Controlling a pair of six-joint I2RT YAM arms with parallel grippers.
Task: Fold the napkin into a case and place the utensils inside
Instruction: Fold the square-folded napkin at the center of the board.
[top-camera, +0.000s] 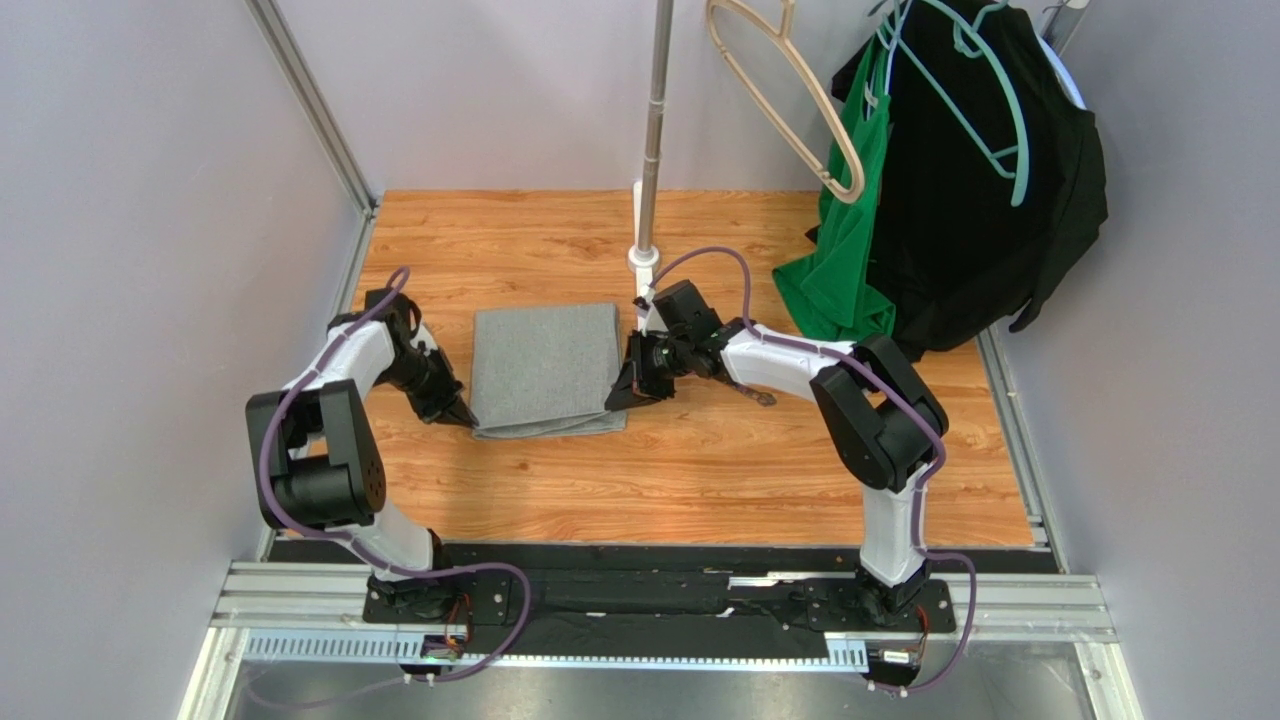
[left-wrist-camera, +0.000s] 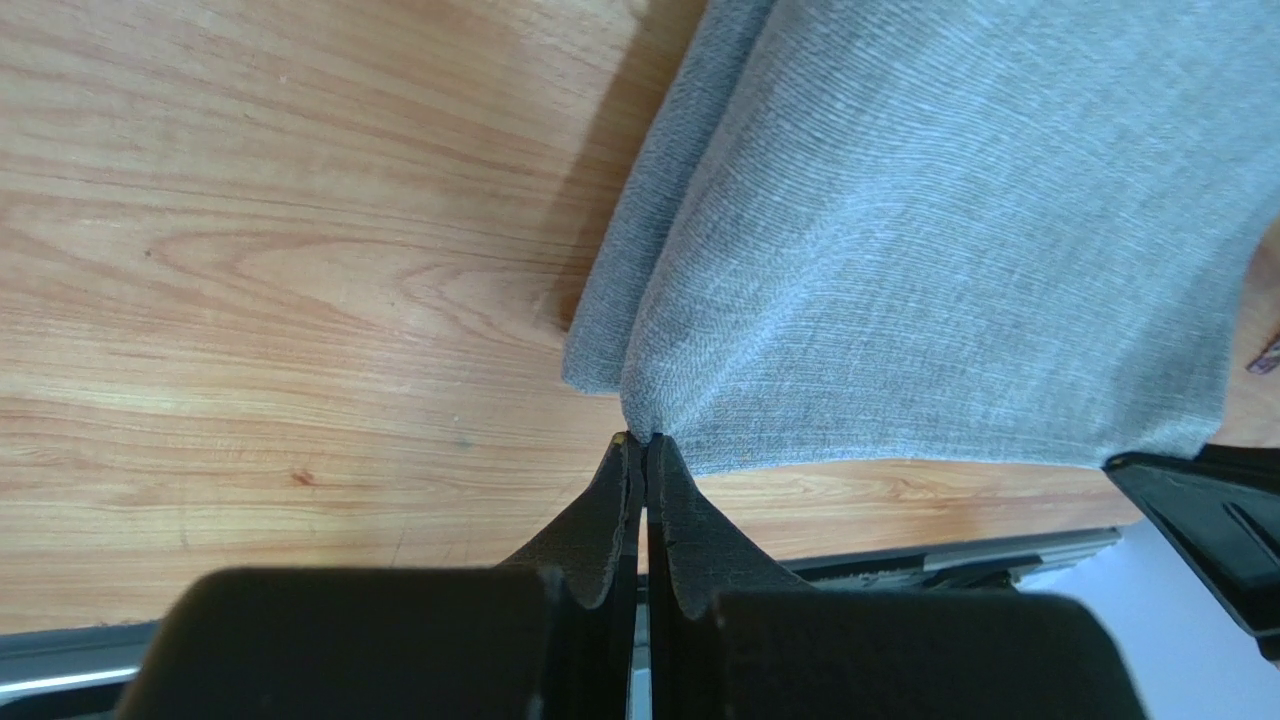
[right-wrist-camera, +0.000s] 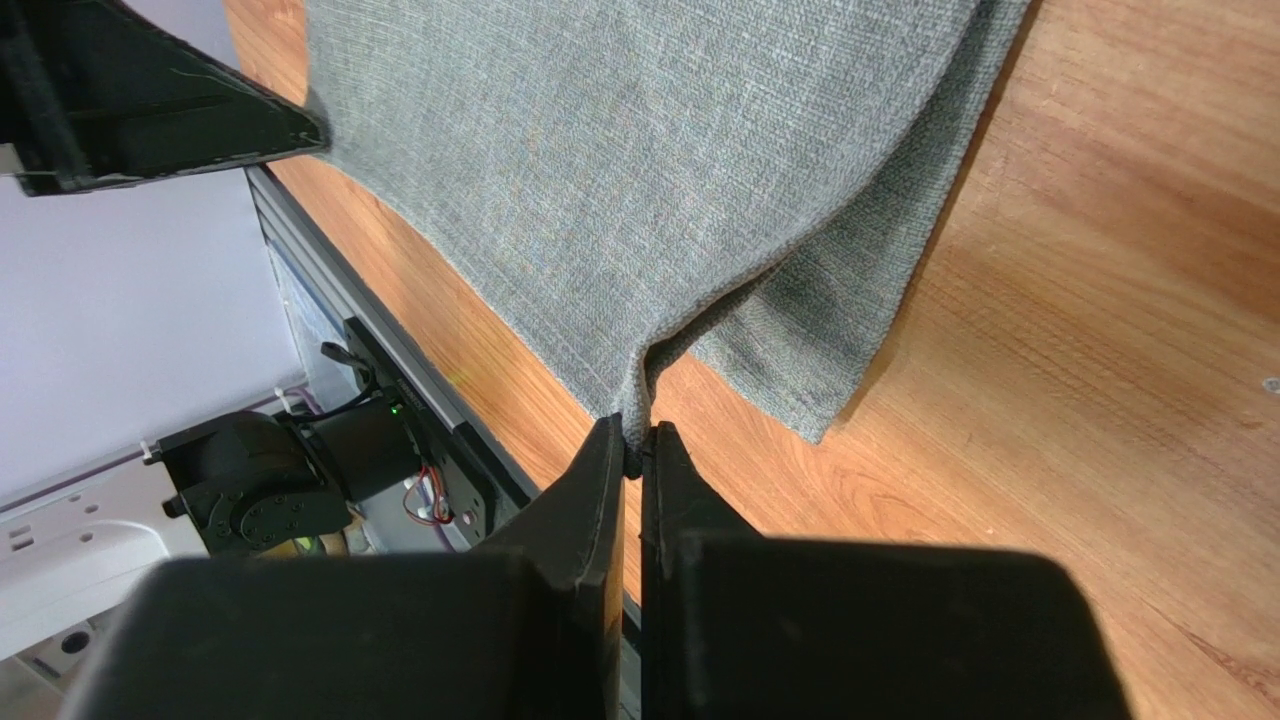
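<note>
The grey napkin (top-camera: 549, 368) lies folded in two layers on the wooden table, left of the middle. My left gripper (top-camera: 458, 413) is shut on its near left corner, and the left wrist view shows the tips (left-wrist-camera: 643, 443) pinching the cloth (left-wrist-camera: 962, 225). My right gripper (top-camera: 619, 402) is shut on the near right corner; in the right wrist view the pinched upper layer (right-wrist-camera: 631, 150) rises off the lower one at the tips (right-wrist-camera: 631, 435). A slim dark utensil (top-camera: 756, 395) peeks out beside the right forearm, mostly hidden.
A metal rack pole (top-camera: 649, 150) stands behind the napkin. A green garment (top-camera: 842, 255) and a black garment (top-camera: 977, 180) hang on hangers at the back right, reaching the table. The arms' base rail (top-camera: 661, 600) runs along the near edge, and grey walls close both sides.
</note>
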